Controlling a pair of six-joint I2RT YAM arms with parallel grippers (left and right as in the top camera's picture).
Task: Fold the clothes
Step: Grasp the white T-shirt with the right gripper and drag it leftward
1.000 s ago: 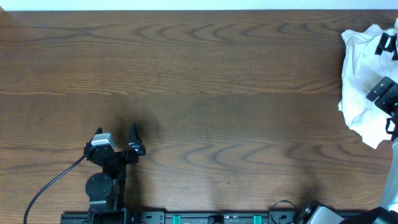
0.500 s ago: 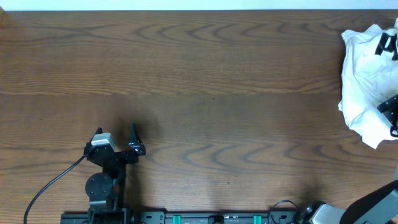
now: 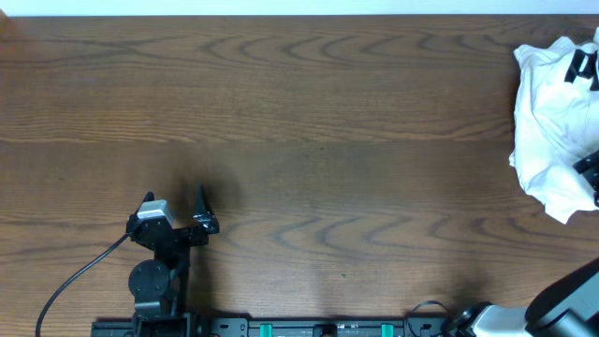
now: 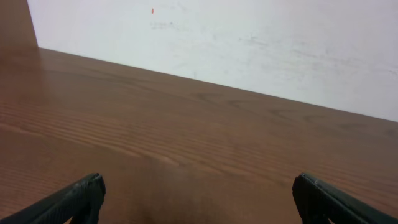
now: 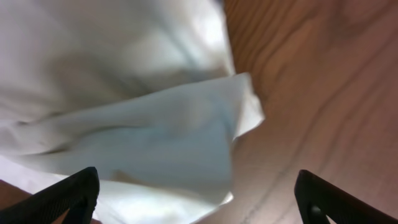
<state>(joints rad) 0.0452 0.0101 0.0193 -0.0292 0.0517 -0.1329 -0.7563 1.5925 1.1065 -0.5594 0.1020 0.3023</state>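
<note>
T-shirt (image 3: 547,122), white, crumpled, at table (image 3: 299,140) edge under wide-spread right end effector (image 5: 196,198)

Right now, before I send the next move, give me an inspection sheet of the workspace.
Surface: brown wood-grain table, bare across the middle and left.
Job's things: white T-shirt, crumpled at the right edge, partly out of the overhead view, not folded; a bit of black print shows.
Clutter: nothing seen.
Grippers: left gripper open over bare wood; right gripper open, jaws wide over the shirt's edge, no grip seen.
Cables: black cable curving from the left arm off the lower left.
Surroundings: white wall beyond the table's far edge.
</note>
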